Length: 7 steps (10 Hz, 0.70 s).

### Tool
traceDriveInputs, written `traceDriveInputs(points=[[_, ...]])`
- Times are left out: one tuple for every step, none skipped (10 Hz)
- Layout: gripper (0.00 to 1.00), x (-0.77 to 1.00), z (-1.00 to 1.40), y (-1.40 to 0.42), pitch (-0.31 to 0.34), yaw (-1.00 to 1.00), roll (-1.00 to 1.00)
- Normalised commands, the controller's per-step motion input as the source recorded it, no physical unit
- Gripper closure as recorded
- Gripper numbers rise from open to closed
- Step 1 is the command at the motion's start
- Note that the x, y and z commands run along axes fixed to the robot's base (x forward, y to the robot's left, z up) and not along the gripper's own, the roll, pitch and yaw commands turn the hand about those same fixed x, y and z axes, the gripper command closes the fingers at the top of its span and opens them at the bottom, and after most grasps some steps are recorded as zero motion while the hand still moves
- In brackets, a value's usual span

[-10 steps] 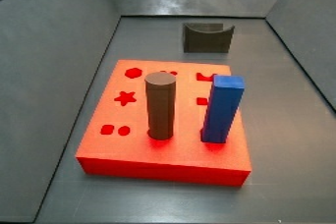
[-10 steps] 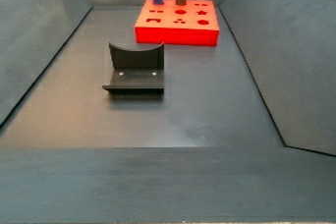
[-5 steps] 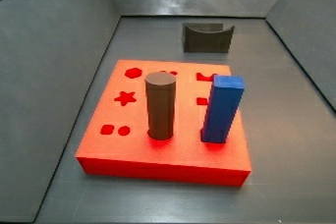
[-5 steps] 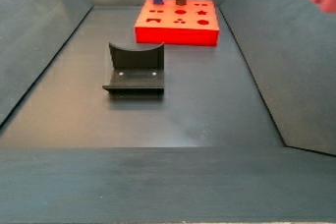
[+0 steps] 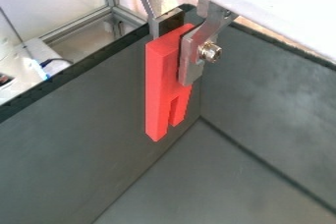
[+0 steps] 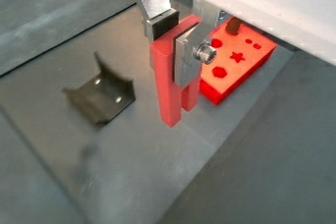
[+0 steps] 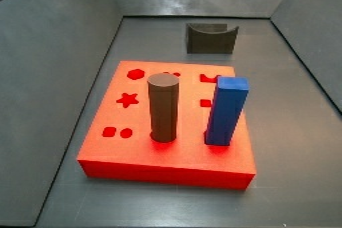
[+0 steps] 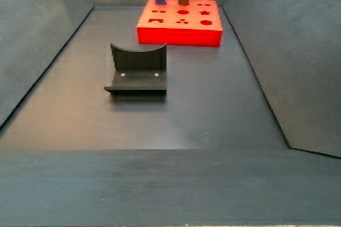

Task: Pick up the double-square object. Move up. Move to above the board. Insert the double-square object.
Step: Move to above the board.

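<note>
Gripper (image 6: pixel 175 43) fingers (image 5: pixel 195 53) clamped on double-square object (image 5: pixel 167 85); bar hangs upright, well above floor, in both wrist views; so pick & lift look done. Below: fixture (image 6: pixel 100 94); farther off, board (image 6: pixel 237 63), w/ blue post (image 7: pixel 227 111) & brown cylinder (image 7: pixel 163 107) already seated. Left: move over board, insert in paired holes (image 7: pixel 116 131).

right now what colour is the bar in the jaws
Red, same as the board; the double-square object shows best in a wrist view.
</note>
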Motion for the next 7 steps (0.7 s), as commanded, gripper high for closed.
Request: traceDriveInputs(points=[[1.00, 0.36, 0.04, -1.00, 0.089, 0.00, -0.01], [1.00, 0.37, 0.04, -1.00, 0.092, 0.00, -0.03], [1.00, 0.38, 0.04, -1.00, 0.098, 0.01, -0.01], [1.00, 0.38, 0.05, -1.00, 0.097, 0.01, -0.01], [1.00, 0.39, 0.05, -1.00, 0.101, 0.01, -0.01], [1.00, 0.39, 0.05, -1.00, 0.100, 0.00, -0.04], [1.00, 0.40, 0.05, -1.00, 0.107, 0.01, 0.00]])
